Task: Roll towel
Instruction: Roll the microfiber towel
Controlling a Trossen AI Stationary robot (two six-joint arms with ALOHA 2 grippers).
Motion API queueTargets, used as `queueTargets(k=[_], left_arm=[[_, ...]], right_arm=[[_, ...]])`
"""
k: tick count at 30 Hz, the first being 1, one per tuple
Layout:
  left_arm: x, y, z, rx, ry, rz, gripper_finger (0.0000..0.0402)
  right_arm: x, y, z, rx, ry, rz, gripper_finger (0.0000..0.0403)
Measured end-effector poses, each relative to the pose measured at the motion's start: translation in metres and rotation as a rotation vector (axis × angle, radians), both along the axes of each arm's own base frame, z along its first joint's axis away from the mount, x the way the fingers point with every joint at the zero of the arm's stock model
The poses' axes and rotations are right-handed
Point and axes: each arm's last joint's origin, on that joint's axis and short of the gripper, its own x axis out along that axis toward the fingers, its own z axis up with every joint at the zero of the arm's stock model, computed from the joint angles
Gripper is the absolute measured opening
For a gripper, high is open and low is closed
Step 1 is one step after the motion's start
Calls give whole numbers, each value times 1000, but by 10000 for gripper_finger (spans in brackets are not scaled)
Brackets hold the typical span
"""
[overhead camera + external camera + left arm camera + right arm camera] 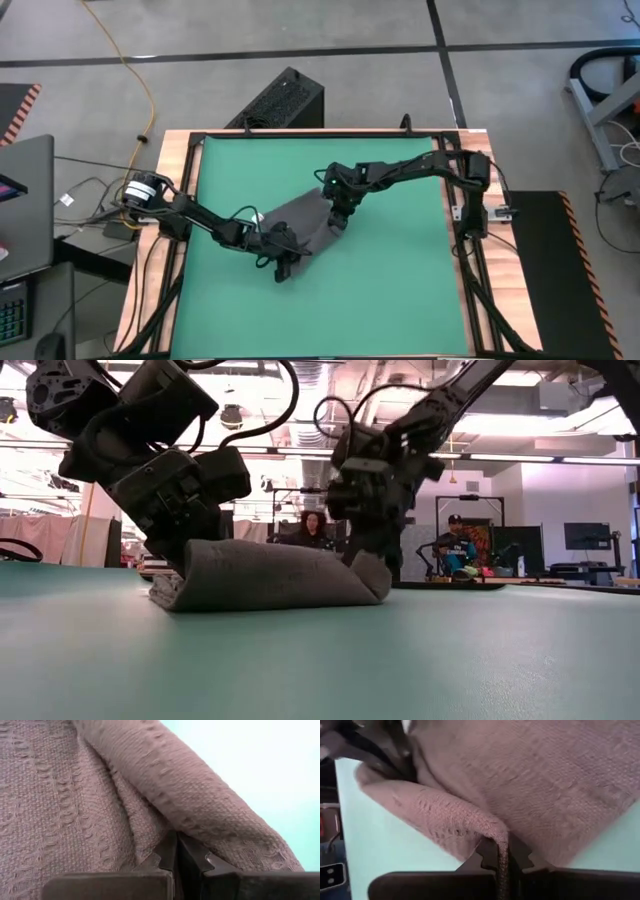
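Gripping: my left gripper [283, 247] and right gripper [340, 214] both pinch the towel [305, 222].
Long axis: diagonal, between my grippers.

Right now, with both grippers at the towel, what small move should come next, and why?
Probably carry the pinched edge a little further over the towel, both arms together. The left gripper and right gripper are each shut on cloth, and the low view shows only one folded-over lip lying on the green mat, so the roll looks barely begun.
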Motion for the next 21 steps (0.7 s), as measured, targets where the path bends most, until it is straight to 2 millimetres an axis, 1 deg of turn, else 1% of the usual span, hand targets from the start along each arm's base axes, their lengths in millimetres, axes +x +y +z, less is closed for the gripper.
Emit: queueTargets(k=[4,6,10,15,19,21], left_arm=[[0,-1,0,-21,0,-25,0],[0,-1,0,-27,2,-32,0],[-2,-2,8,-61,-9,-35,0],[-7,0,31,-87,-63,-40,0],[-17,1,51,-148,-53,-31,0],[-24,2,64,-143,-72,-23,0]], right_arm=[[7,0,-18,55,16,2,21],[9,1,-24,58,30,2,21],[9,0,-33,76,74,-24,21],[8,-3,-35,42,87,-48,21],[8,-4,-36,36,92,-55,21],[8,-3,-36,26,91,-54,21]])
